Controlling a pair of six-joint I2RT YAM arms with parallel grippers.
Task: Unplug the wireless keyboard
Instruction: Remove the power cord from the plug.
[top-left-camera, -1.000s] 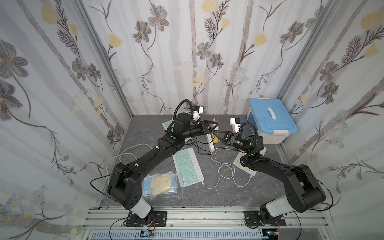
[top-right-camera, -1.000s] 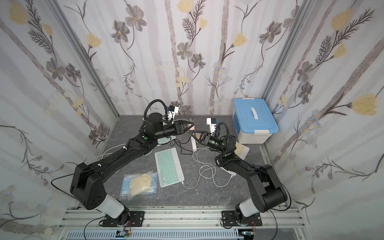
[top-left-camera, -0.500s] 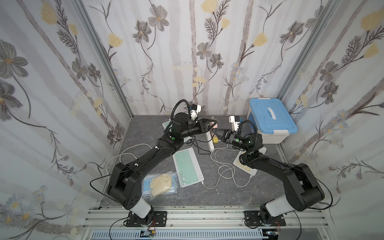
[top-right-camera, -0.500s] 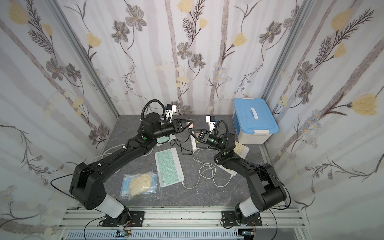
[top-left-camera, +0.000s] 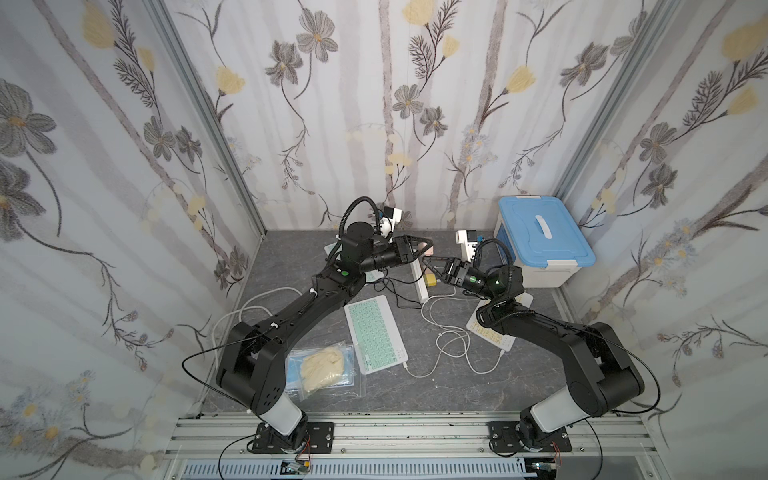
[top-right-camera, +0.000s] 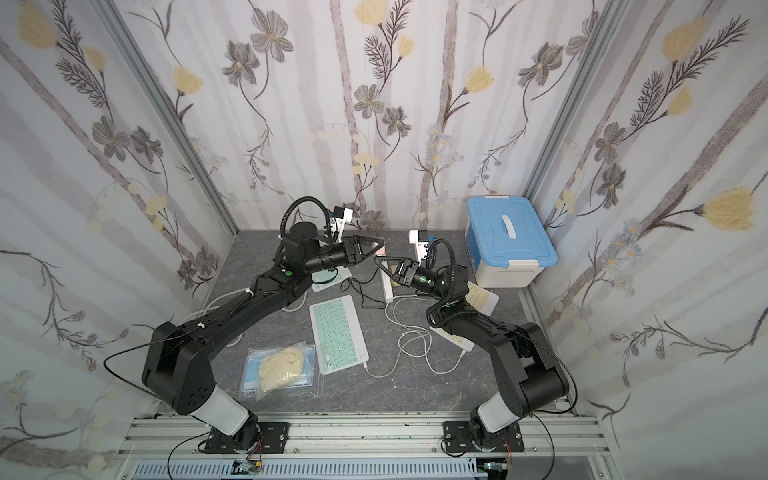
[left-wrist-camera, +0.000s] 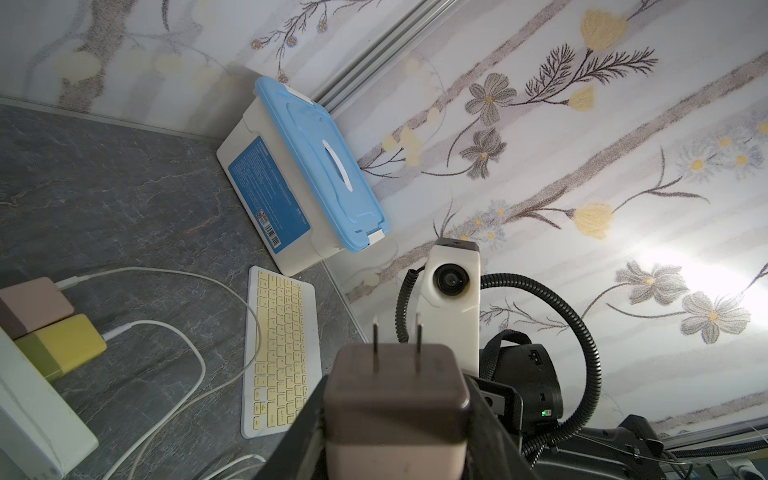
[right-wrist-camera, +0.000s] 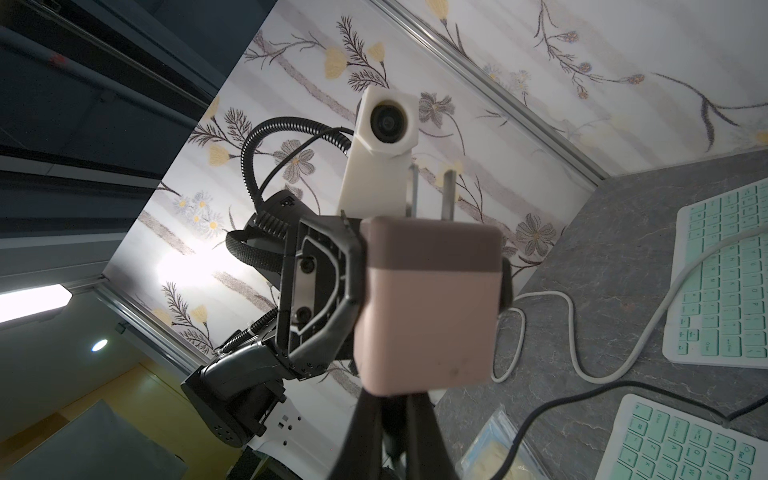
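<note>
Left arm reached from its base across the table toward the back centre, forearm roughly level, wrist raised above the power strip (top-left-camera: 420, 286). Left gripper (top-left-camera: 422, 249) was part-closed, clamped on a pink charger (right-wrist-camera: 428, 307), one finger on each side. The charger was clear of the strip, in the air. In the left wrist view its two prongs (left-wrist-camera: 397, 345) were bare and pointed away from the gripper.

Right arm was bent at the elbow, forearm angled up and in. Right gripper (top-left-camera: 428, 262) lay near-horizontal, nose-to-nose with the left one. Its jaws were nearly closed, pinching the plug of a black cable. Tips sat just below the charger; can't tell if they touched.

Mint keyboard (top-left-camera: 376, 332) lay flat mid-table between the two arms, with a white cable (top-left-camera: 449, 345) plugged into its near corner. The cable looped across the table toward the strip. A yellow charger (left-wrist-camera: 62, 345) and a second pink one (left-wrist-camera: 35, 305) sat on the strip, each with a white lead. A yellow keyboard (left-wrist-camera: 282, 353) lay under the right forearm.
</note>
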